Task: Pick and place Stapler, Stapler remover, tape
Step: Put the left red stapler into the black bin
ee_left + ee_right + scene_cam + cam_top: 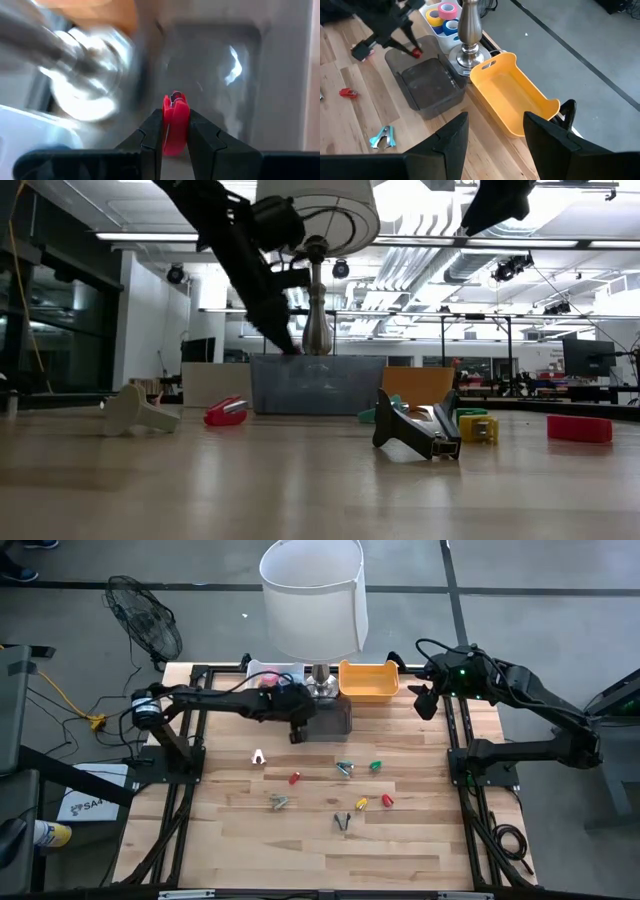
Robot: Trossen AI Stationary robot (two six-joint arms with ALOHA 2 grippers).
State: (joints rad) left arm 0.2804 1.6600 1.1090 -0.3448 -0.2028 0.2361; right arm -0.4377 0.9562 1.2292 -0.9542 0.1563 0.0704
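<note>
My left gripper (175, 117) is shut on a small red item (175, 107) and hovers at the rim of the dark grey bin (335, 720), also seen as left gripper (412, 50) in the right wrist view. My right gripper (492, 132) is open, raised near the table's right far corner to the right of the yellow bin (512, 97). Yellow, pink and blue tape rolls (445, 15) sit in a white tray behind the grey bin. Staple removers (345, 769) and small red (294, 778), green and yellow items lie flat on the wood. My left gripper pinches the small red item between its two fingers (152, 132), which lie on its two flat sides (176, 135). The fingers slant down from the table's left. The item is lifted clear, its free end poking out past the fingertips over the grey bin's inside (210, 75).
A lamp with a chrome base (467, 45) and a big white shade (312, 595) stands between the bins at the far edge. A white piece (258, 756) lies left of centre. Black frame rails run along both table sides. The near edge of the table is bare wood (300, 850).
</note>
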